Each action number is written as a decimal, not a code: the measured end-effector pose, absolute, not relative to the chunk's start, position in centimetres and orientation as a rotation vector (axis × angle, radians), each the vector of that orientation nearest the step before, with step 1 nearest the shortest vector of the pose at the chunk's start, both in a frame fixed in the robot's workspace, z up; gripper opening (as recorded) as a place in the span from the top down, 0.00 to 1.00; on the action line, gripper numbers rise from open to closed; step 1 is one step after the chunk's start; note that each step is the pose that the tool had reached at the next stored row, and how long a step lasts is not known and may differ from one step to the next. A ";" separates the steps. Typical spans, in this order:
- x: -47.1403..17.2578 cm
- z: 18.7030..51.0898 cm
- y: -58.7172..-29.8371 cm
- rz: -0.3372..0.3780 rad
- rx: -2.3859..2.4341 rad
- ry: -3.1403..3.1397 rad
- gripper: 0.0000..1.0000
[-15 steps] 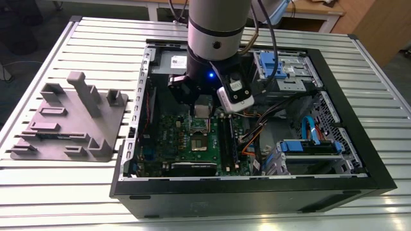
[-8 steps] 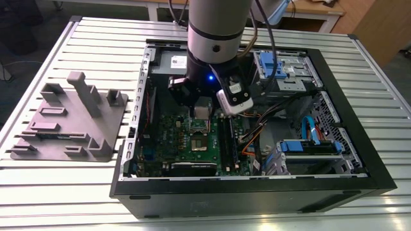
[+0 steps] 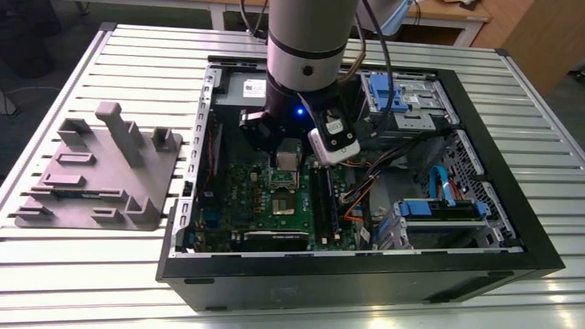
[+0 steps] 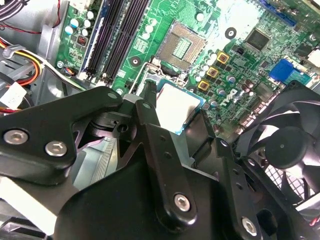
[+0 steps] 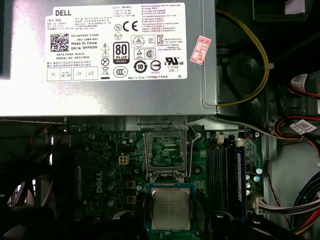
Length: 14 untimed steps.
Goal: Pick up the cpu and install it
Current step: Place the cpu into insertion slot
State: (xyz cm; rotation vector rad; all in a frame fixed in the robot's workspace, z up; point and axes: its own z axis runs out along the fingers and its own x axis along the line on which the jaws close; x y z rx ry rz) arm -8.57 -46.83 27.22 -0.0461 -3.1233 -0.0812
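Observation:
The cpu (image 5: 171, 209), a small square chip with a pale metal top, hangs a little above the green motherboard (image 5: 107, 172) inside the open computer case (image 3: 512, 226). My gripper (image 5: 171, 221) is shut on the cpu, with a black finger at each of two opposite edges. In the second wrist view the cpu (image 4: 176, 107) sits between the black fingers (image 4: 146, 102). The open socket (image 5: 165, 152) with its bare contact field lies just beyond the chip, apart from it. In the exterior view the gripper (image 3: 289, 159) hovers over the socket area (image 3: 281, 181).
A grey power supply (image 5: 110, 55) stands close behind the socket. Memory slots (image 4: 117, 35) run beside it, and a black fan (image 4: 285, 145) lies on the other side. Cable bundles (image 5: 300, 200) and blue drive cages (image 3: 439, 209) occupy the exterior view's right. A grey fixture tray (image 3: 101, 171) rests on the table.

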 end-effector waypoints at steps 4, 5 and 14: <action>-8.6 27.0 -46.8 -0.081 -0.046 -3.123 0.53; -8.6 26.9 -46.8 -0.081 -0.046 -3.123 0.53; -8.6 26.6 -46.8 -0.081 -0.046 -3.123 0.53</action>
